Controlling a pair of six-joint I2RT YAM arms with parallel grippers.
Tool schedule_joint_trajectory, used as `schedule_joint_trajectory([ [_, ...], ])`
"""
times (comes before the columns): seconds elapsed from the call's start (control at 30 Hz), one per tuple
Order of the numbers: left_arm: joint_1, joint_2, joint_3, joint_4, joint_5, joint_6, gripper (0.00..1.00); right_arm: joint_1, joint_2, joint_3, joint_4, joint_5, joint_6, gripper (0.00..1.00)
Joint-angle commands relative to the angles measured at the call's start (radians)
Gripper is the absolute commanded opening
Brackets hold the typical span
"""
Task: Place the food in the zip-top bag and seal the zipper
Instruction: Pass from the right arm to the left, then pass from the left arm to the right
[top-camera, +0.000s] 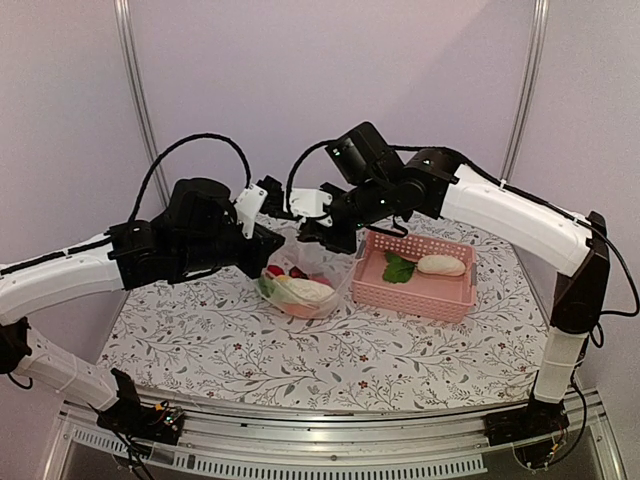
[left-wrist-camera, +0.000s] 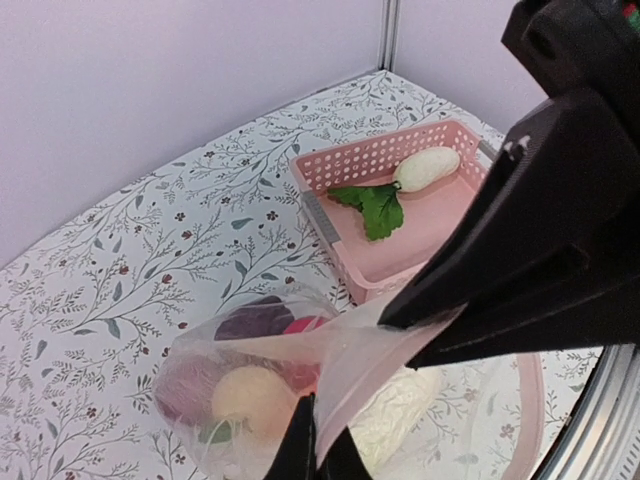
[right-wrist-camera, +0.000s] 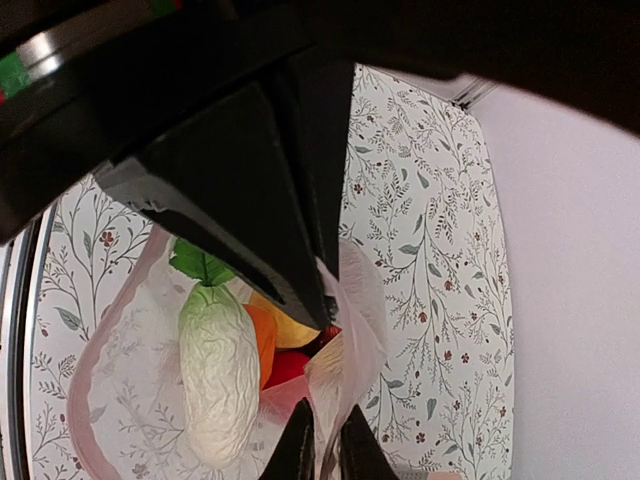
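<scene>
In the top view the clear crinkly plastic bag (top-camera: 300, 287) stands in the middle of the frame on the flower-patterned table (top-camera: 200, 340), with its mouth pulled upward between the two arms. The left gripper (top-camera: 268, 250) meets the mouth edge at the bag's upper left, and the right gripper (top-camera: 335, 243) meets it at the upper right. From this height the fingertips are too small to judge.

The wrist views tell more. In the left wrist view the black fingers (left-wrist-camera: 520, 250) of the left gripper are closed onto a fold of the film, which runs from centre right to the bottom centre. In the right wrist view the black fingers (right-wrist-camera: 250, 200) of the right gripper pinch the film near the bottom centre.

The right wrist view looks into the bag. It shows a white wrinkled oblong with green leaves (right-wrist-camera: 218, 370), an orange piece (right-wrist-camera: 262, 340), a yellow piece (right-wrist-camera: 292, 330) and a red piece (right-wrist-camera: 285, 368). The pinkish zipper strip (right-wrist-camera: 90, 350) curves down the left side, not pressed together. The left wrist view and the top view show the dark maroon piece (left-wrist-camera: 255, 322) inside.

Just right of the bag, the pink perforated plastic basket (top-camera: 420, 295) holds a smooth white oblong (top-camera: 440, 265) and a green leafy piece (top-camera: 398, 268). The right wrist view shows only a sliver of this basket
</scene>
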Motion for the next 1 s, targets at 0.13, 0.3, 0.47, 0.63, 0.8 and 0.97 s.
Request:
schedule_joint_trajectory([
  [0.13,-0.025,0.047,0.052,0.035,0.004,0.01,0.0,-0.012,-0.081,-0.041,0.005,-0.048,0.039,0.34],
  [0.3,-0.001,0.077,0.1,0.028,0.029,-0.082,0.0,-0.009,-0.216,-0.169,-0.003,-0.174,0.002,0.39],
  [0.47,0.029,0.122,0.151,-0.006,0.076,-0.149,0.0,0.019,-0.275,-0.311,-0.006,-0.215,-0.025,0.45],
  [0.63,0.054,0.148,0.177,-0.027,0.131,-0.178,0.0,0.054,-0.265,-0.382,0.071,-0.119,-0.015,0.52],
  [0.8,0.065,0.159,0.208,-0.051,0.163,-0.178,0.0,0.054,-0.202,-0.365,0.108,-0.017,0.02,0.55],
  [0.97,0.082,0.167,0.226,-0.082,0.171,-0.184,0.0,0.058,-0.164,-0.375,0.101,-0.058,0.026,0.51],
])
